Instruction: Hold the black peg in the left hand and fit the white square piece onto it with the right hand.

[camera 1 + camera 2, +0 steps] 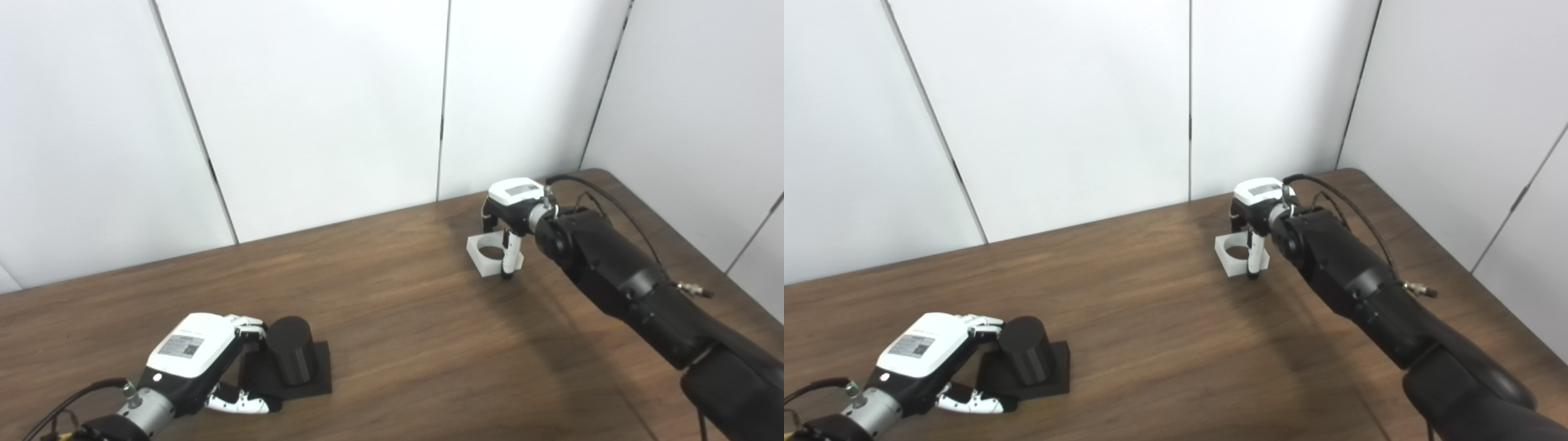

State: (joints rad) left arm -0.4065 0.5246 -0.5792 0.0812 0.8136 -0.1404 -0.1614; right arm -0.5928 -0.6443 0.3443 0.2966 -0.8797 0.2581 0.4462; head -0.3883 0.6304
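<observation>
The black peg [291, 357] stands upright on its flat black square base [313, 375] near the table's front left. My left hand [202, 361] is beside it on the left. Its fingers [248, 329] are closed on the base's back edge, and the thumb [242, 403] on the base's front edge, so the hand is holding it. The white square piece [490, 252], with a round hole, lies flat on the table at the far right. My right hand [513, 211] reaches down over it, fingers on the far side and thumb pressed on the near side.
The brown wooden table [404, 331] ends at white wall panels along its back edge. Its right edge runs close beside my right arm [618, 275]. A cable loops over that forearm.
</observation>
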